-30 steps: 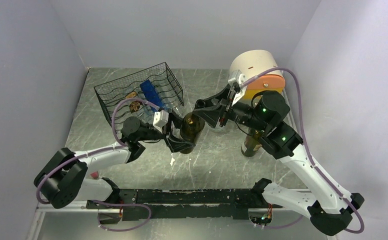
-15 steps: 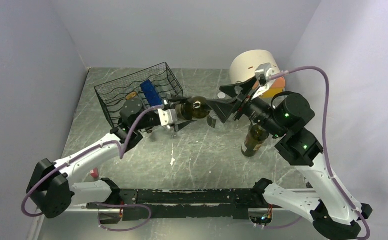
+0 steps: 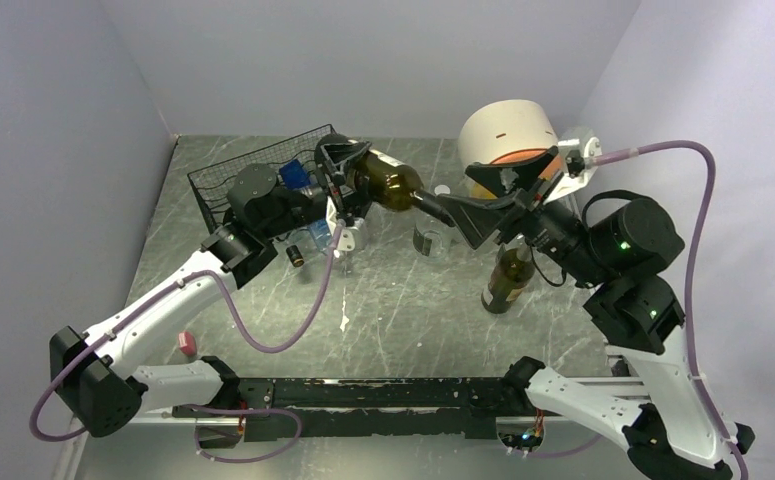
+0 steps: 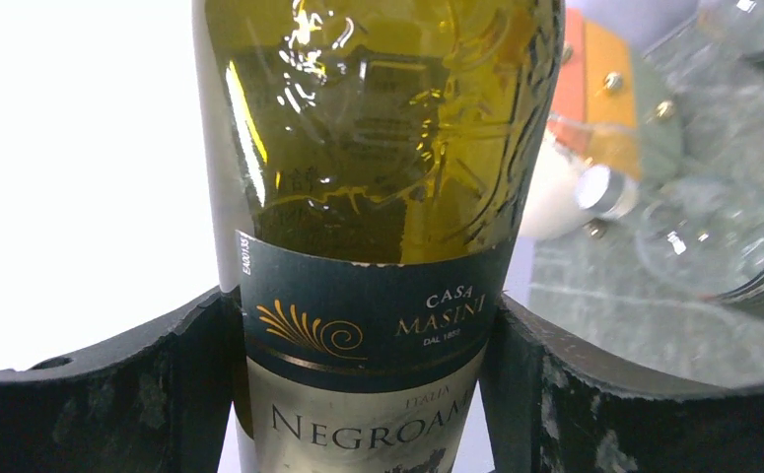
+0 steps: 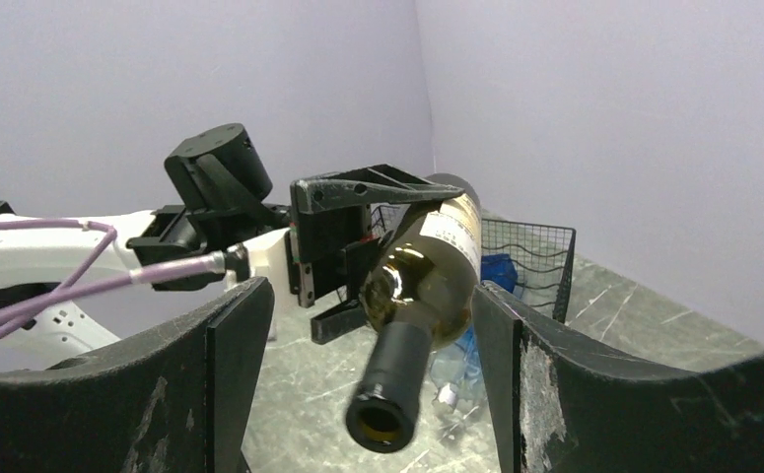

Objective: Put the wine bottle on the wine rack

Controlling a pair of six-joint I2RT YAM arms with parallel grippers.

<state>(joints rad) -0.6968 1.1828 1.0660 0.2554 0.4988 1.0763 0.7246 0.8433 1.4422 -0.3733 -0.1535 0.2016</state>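
Handover done — right gripper (image 3: 455, 218) now gapes wide, left gripper (image 3: 348, 175) alone clamps wine bottle (image 3: 395, 186) near wine rack (image 3: 221, 192).

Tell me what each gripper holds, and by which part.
Left gripper grips the wine bottle around its labelled body; right gripper is open, holding nothing.

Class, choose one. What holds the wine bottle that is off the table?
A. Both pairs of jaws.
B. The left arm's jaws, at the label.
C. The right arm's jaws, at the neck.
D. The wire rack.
B: the left arm's jaws press both sides of the wine bottle at its label, while the right arm's jaws stand open, clear of its neck.
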